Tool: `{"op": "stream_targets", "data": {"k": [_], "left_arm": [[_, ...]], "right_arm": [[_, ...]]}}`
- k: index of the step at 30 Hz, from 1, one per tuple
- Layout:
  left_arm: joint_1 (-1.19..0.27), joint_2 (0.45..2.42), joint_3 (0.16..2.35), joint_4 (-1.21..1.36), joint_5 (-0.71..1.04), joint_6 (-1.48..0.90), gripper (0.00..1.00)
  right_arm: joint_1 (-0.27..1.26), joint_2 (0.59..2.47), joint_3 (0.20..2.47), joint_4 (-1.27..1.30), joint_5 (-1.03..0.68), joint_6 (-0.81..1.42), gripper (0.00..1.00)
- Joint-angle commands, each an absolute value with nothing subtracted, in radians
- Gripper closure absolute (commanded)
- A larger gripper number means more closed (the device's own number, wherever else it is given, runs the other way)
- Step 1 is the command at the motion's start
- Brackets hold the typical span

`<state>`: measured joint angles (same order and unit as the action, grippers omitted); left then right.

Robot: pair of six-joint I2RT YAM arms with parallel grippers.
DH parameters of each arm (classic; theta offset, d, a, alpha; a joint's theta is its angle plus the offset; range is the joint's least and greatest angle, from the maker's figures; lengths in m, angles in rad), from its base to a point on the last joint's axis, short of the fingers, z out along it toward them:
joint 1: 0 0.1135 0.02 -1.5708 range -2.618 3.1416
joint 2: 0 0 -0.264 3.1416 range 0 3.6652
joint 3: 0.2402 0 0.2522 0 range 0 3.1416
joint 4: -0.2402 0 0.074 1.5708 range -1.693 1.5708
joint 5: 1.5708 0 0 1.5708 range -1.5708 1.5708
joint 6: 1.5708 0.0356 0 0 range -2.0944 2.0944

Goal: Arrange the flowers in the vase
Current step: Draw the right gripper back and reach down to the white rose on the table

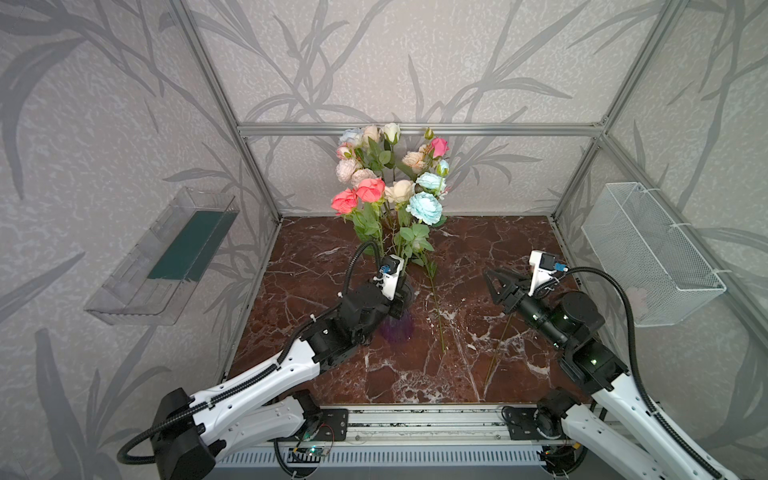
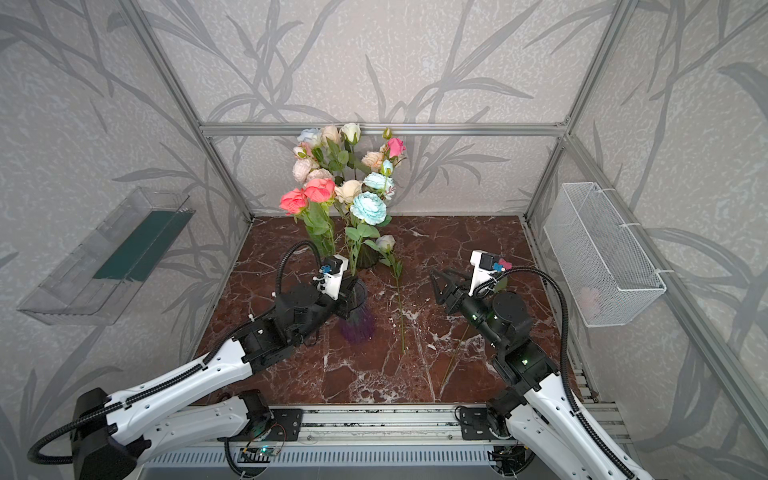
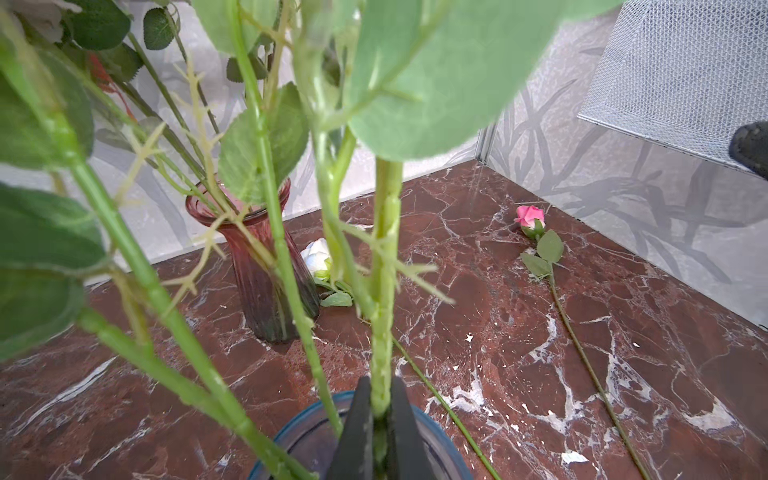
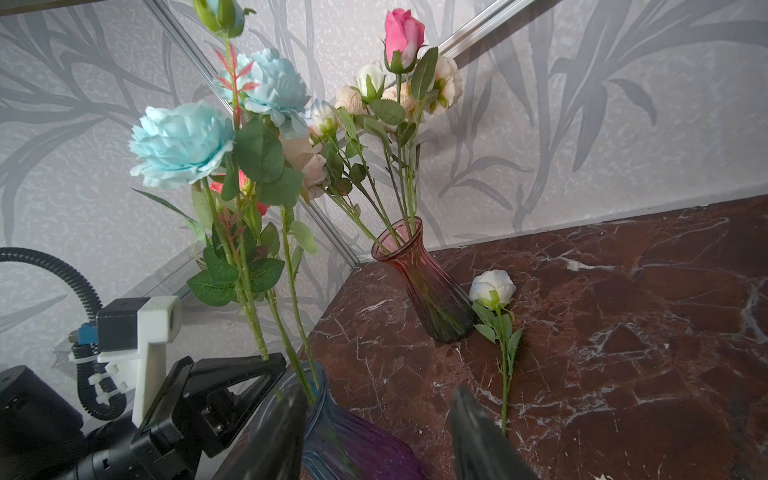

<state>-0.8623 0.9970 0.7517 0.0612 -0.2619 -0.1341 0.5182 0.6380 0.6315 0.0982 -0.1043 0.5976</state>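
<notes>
- Two loose flowers, white rose (image 4: 492, 286) and pink rose (image 3: 530, 216), lie on the table (image 1: 478, 374), stems running front to back.
- Right end effector (image 2: 436, 286), half open, empty, is nearer.
- Left end effector (image 3: 380, 415) pinches a green stem (image 3: 384, 249) at the blue vase (image 4: 353, 449) mouth.

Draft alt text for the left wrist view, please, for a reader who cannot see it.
The left gripper pinches a green stem at the mouth of a blue vase, leafy stems crowding the foreground. Beyond, on the marble table, a red vase holds stems; a white rose lies beside it, a pink rose farther off.
</notes>
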Motion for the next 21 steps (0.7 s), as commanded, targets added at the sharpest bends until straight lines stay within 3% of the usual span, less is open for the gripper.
{"op": "stream_targets", "data": {"k": [1, 8, 14, 21], "left_arm": [[-0.854, 0.960, 0.739, 0.078, -0.283, -0.163, 0.84], [-0.854, 0.886, 0.738, 0.007, -0.262, -0.169, 0.60], [-0.854, 0.796, 0.755, -0.106, -0.210, -0.190, 0.54], [-0.855, 0.708, 0.807, -0.275, -0.148, -0.213, 0.45]], "right_arm": [[0.521, 0.646, 0.647, 0.091, -0.102, 0.594, 0.44], [0.521, 0.667, 0.657, 0.093, -0.107, 0.594, 0.45], [0.521, 0.713, 0.670, 0.065, -0.092, 0.589, 0.44], [0.522, 0.900, 0.747, -0.045, -0.061, 0.548, 0.47]]}}
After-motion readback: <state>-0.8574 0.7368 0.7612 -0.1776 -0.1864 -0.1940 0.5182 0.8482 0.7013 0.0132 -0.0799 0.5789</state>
